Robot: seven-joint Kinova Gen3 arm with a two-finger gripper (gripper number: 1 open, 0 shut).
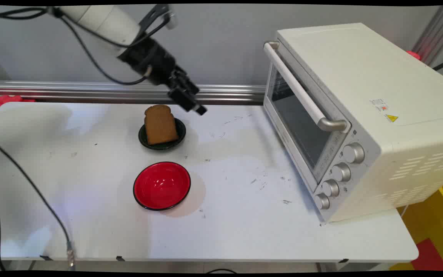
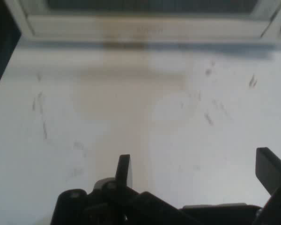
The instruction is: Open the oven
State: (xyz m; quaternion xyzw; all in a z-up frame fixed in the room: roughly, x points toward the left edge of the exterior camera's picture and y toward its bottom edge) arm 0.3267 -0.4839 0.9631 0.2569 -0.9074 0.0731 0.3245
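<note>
Brown bread slice [image 1: 160, 124] stands in small dark bowl [image 1: 180, 135]; black two-finger gripper [image 1: 194, 107] hovers just beside it, fingers [image 2: 124, 169] apart and empty; red bowl [image 1: 162, 186] holds nothing.

The gripper [image 2: 196, 171] has its two black fingers [image 2: 124, 169] wide apart, with nothing between them. Under it lies the white table [image 2: 131, 117], with small dark scuffs. The oven [image 2: 145, 21] front runs along the top edge.

The toast [image 1: 160, 125] hides part of its dark plate [image 1: 179, 134]; the oven [image 2: 145, 26] is blurred and cut off at the hand view's top edge.
</note>
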